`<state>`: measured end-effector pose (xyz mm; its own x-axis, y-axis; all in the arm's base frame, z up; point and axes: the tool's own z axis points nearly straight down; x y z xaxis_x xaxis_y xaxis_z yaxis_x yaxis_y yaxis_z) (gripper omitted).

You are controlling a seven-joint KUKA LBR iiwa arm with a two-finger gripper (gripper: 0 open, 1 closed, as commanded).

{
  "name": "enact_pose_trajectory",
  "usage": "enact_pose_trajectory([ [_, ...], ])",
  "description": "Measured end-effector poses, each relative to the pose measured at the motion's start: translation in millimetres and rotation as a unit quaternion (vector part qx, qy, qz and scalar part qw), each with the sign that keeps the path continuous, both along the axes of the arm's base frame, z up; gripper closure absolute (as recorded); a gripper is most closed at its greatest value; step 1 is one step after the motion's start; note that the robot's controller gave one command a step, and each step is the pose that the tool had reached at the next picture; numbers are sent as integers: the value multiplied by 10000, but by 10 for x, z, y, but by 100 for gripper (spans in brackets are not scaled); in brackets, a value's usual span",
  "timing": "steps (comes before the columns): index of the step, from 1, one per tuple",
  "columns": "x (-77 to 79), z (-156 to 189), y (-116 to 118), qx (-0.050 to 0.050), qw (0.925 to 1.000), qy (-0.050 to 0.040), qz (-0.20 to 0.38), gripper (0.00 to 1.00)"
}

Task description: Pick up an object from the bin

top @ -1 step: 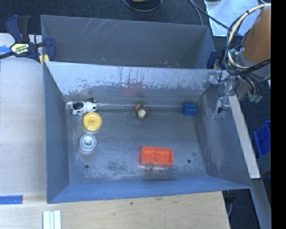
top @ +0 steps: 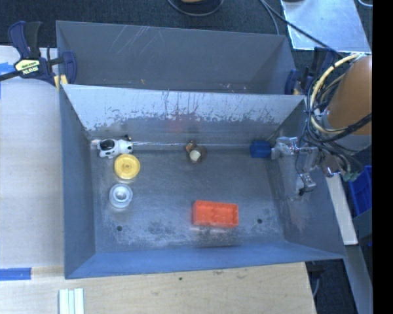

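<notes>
Jaws: open or closed, cannot tell; nothing seen between them. Position: over right sloped wall of bin (top: 295, 214), up-right of orange block (top: 215, 213).
Blue piece (top: 261, 150): up-right of block, nearest jaws, tucked against back wall; likeliest pick, judged by closeness.
Small round bead (top: 194, 152): above block.
Yellow disc (top: 126, 167), clear cap (top: 120, 195), white-black toy (top: 106, 147): left of block, well apart.
All loose, unstacked; approach from above unobstructed.
</notes>
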<state>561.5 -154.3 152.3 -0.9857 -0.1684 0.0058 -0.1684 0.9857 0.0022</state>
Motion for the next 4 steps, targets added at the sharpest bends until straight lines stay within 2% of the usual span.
enact_pose_trajectory([
  [1,318,-206,647,11,10000,-26,18,0],
  [2,-204,-511,1585,32,9999,-12,164,0],
  [3,-692,-773,1226,34,9901,-45,1401,0],
  [4,-704,-801,1385,23,9937,-80,1113,0],
])
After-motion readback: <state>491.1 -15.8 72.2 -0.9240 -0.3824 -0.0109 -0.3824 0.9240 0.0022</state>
